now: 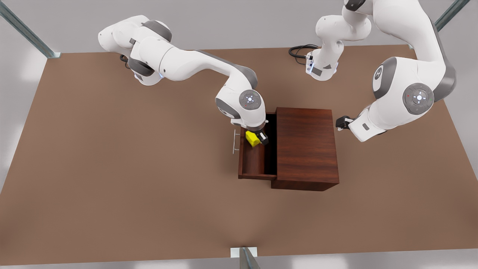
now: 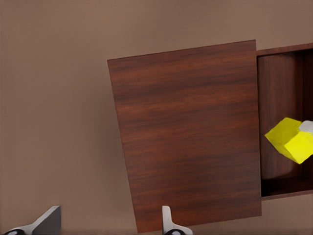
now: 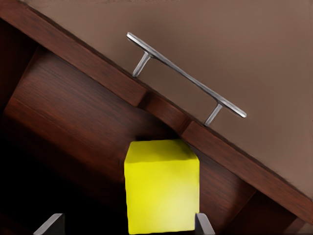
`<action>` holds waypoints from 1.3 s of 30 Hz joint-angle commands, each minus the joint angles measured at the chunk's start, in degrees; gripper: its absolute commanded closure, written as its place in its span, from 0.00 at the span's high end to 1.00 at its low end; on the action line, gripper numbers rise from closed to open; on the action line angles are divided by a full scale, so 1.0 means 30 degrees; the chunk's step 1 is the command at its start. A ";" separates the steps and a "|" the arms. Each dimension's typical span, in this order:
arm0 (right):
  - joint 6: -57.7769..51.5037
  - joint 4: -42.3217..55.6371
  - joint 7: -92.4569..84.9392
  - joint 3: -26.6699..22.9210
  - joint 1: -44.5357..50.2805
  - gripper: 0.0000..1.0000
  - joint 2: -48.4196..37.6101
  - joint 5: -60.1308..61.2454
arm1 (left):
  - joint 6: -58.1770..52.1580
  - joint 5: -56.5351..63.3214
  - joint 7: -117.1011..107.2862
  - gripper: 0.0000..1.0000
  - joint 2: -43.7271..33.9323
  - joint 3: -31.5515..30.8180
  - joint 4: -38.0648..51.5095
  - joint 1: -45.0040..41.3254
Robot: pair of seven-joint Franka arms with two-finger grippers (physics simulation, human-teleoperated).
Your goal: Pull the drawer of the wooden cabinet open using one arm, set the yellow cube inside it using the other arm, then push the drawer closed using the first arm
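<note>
Your right gripper [image 1: 257, 140], half hidden by its wrist, is spread open at the one yellow cube [image 1: 253, 138] in the open drawer [image 1: 254, 160]; left gripper [image 1: 341, 122] spread beside the cabinet [image 1: 306, 147].

The right gripper [image 1: 258, 139] is mostly hidden under its own white wrist above the drawer [image 1: 257, 164]; just one black finger shows beside the yellow cube [image 1: 253, 138]. In the right wrist view, the picture's bottom edge shows the fingertips [image 3: 49, 225], and the cube's near face is in view. The cabinet [image 1: 306, 147] covers the drawer's back part, which is dark shadow there. In the left wrist view, the left gripper [image 2: 110, 223] shows as two finger stubs cut by the edge beside the cabinet, and the cube is clipped at the border.
</note>
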 commanded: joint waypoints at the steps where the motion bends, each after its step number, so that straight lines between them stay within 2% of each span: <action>1: -0.1668 0.0032 0.4287 0.0057 -0.0658 1.00 -0.0442 -0.0073 | -0.0002 -0.0008 0.0046 1.00 -0.0019 -0.0005 -0.0011 -0.0009; 2: -0.4597 0.0032 0.0832 0.0203 -0.2559 1.00 -0.1467 -0.0016 | -0.0002 -0.0008 0.0046 1.00 -0.0048 -0.0005 0.0018 -0.0009; 5: -0.8381 0.0003 -0.6082 0.1170 -0.9590 1.00 -0.2027 -0.0132 | -0.0002 -0.0037 0.0017 1.00 -0.0048 -0.0005 0.0018 -0.0038; 6: -0.9085 -0.0056 -0.9331 0.1170 -1.1905 1.00 -0.2201 -0.0279 | -0.0002 -0.0038 -0.0099 1.00 -0.0048 -0.0064 0.0018 -0.0126; 7: -0.9175 -0.0114 -1.1589 0.0938 -1.2789 1.00 -0.2407 -0.1006 | 0.0028 -0.0038 -0.0509 1.00 -0.0048 -0.0180 0.0018 -0.0243; 8: -0.8708 -0.0348 -1.6452 0.0820 -1.4343 1.00 -0.3253 -0.1481 | 0.0028 -0.0038 -0.1270 1.00 -0.0077 -0.0239 -0.0011 -0.0682; 9: -0.6875 -0.2094 -2.0077 -0.1540 -1.4461 1.00 -0.4801 -0.0145 | 0.0028 -0.0038 -0.2525 1.00 0.0010 -0.0239 0.0076 -0.1498; 10: -0.2246 -0.6459 -2.5901 -0.5383 -1.3995 1.00 -0.7646 0.3055 | 0.0057 -0.0008 -0.5363 1.00 0.0304 -0.0210 0.0804 -0.3545; 11: -0.1908 -0.8165 -3.4046 -0.6383 -1.3818 1.00 -0.8966 0.3207 | 0.1424 -0.0126 -0.9666 1.00 0.1152 -0.0617 0.2506 -0.5569; 12: -0.2027 -0.9516 -3.7638 -0.8845 -1.2414 1.00 -1.0287 0.3733 | 0.4419 -0.0038 -1.3014 1.00 0.2000 -0.1557 0.2683 -0.6687; 13: -0.2173 -1.0310 -3.9665 -1.1161 -1.0509 1.00 -1.1255 0.3998 | 0.6820 0.0342 -1.7494 1.00 0.4488 -0.1470 0.5168 -0.8649; 14: -0.3693 -1.0193 -3.9870 -1.1486 -1.0184 1.00 -1.1666 0.4203 | 0.9690 0.1425 -2.2299 1.00 0.7448 -0.1324 0.8043 -1.0494; 15: -0.5774 -0.9257 -3.9841 -1.1574 -1.0301 1.00 -1.1520 0.4233 | 1.3028 0.3038 -2.6809 1.00 0.8710 -0.1148 0.8455 -1.1609; 16: -0.6334 -0.9108 -3.9871 -1.1574 -1.0389 1.00 -1.1461 0.4233 | 1.5173 0.3214 -2.9133 1.00 0.9473 -0.1089 0.8485 -1.2225; 19: -0.7476 -0.9255 -3.9168 -1.1574 -1.0301 1.00 -1.1197 0.5229 | 1.5174 0.5646 -2.9046 1.00 1.0586 -0.1060 0.8426 -1.3192; 30: -0.7447 -0.9138 -3.8728 -1.1545 -1.0272 1.00 -1.1109 0.5287 | 1.5350 0.7052 -2.9016 1.00 1.3135 -0.0591 0.7723 -1.4570; 39: -0.7476 -0.9138 -3.8611 -1.1545 -1.0272 1.00 -1.1109 0.5287 | 1.0987 0.7374 -2.5123 1.00 1.2843 -0.0562 0.6844 -1.4570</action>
